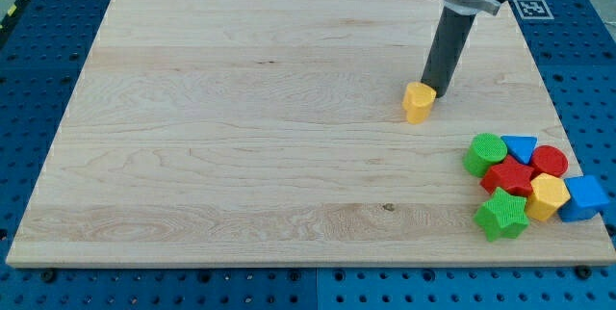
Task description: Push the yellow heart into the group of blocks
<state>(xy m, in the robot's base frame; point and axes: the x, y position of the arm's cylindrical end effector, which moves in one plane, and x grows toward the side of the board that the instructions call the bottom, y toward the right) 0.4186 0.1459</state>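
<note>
Because the yellow heart [418, 102] is a small, rigid block resting flat on the smooth wooden bench [241, 137], it is judged to be light and likely to slide readily under a sideways push; it is also likely to rotate if pushed off-centre. No hold can be taken: the tool is a plain rod with nothing to open, close or clamp, so it holds nothing and acts by contact only. Contact is best made on the face of the heart turned away from the group, in line with the block's middle.

Position of the work piece: the yellow heart lies in the view's right half, above the bench's mid-height and well apart from the group. My tip [435, 90] stands at the heart's upper right edge, touching it or just beside it; actual contact cannot be confirmed.

Position of the target: the group sits near the bench's lower right corner, toward the view's bottom right of the heart. It comprises a green block [485, 153], a blue triangle [521, 146], a red block [550, 161], a second red block [508, 177], a yellow hexagon [548, 195], a blue block [584, 197] and a green star [501, 215].

Judgement: from its present side the tool would drive the heart down and to the view's left, so repositioning to the heart's upper left appears necessary.
</note>
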